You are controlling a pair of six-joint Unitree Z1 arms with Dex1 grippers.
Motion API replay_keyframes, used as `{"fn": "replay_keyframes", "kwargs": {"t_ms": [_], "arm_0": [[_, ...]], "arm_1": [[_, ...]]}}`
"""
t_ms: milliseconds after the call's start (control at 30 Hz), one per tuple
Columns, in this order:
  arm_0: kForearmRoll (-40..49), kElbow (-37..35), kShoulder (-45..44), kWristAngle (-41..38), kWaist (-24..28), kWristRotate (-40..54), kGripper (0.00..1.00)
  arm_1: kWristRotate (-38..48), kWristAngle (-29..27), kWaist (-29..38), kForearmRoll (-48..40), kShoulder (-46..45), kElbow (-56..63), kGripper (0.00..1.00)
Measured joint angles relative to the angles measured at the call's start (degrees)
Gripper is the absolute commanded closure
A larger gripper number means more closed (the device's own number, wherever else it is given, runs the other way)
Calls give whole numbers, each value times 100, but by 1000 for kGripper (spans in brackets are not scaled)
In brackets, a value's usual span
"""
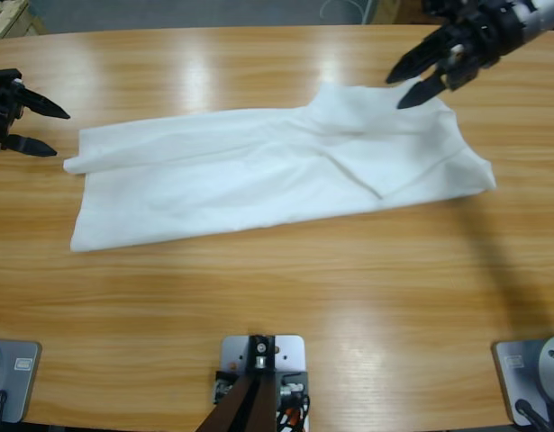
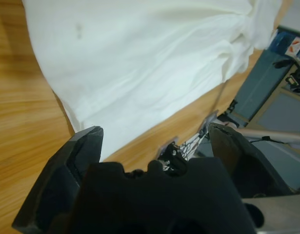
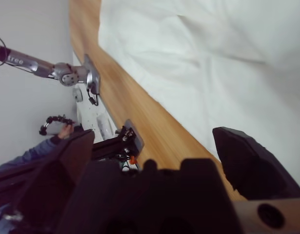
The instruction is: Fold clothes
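Observation:
The clothes are one white T-shirt (image 1: 258,180), folded into a long band that lies flat across the middle of the wooden table (image 1: 277,306). My left gripper (image 1: 60,133) is at the table's left edge, just off the shirt's left end, open and holding nothing. In the left wrist view the shirt (image 2: 150,58) spreads ahead of the open left gripper (image 2: 154,130). My right gripper (image 1: 395,94) hovers open over the shirt's far right corner. White cloth (image 3: 213,58) also fills the right wrist view beyond the open right gripper (image 3: 154,132).
Bare wood runs along the table's near side and far side. A wooden crate (image 1: 6,18) sits past the far left corner. Past the table edge, the right wrist view shows a silver arm segment (image 3: 67,73) and a person's blue sleeve (image 3: 37,151). Grey cabinets (image 2: 267,92) stand past the table's near right side.

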Motion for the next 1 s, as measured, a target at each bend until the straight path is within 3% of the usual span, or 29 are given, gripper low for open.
{"fn": "replay_keyframes", "kwargs": {"t_ms": [200,533,1000], "arm_0": [[0,3,-45,-15,-9,9,161],[0,-11,-40,-20,-43,19,161],[0,-239,38,-62,-142,19,161]], "arm_1": [[19,21,-64,-152,222,13,0],[24,-432,-826,-323,620,29,0],[176,-754,-1024,-901,1044,629,0]]}}
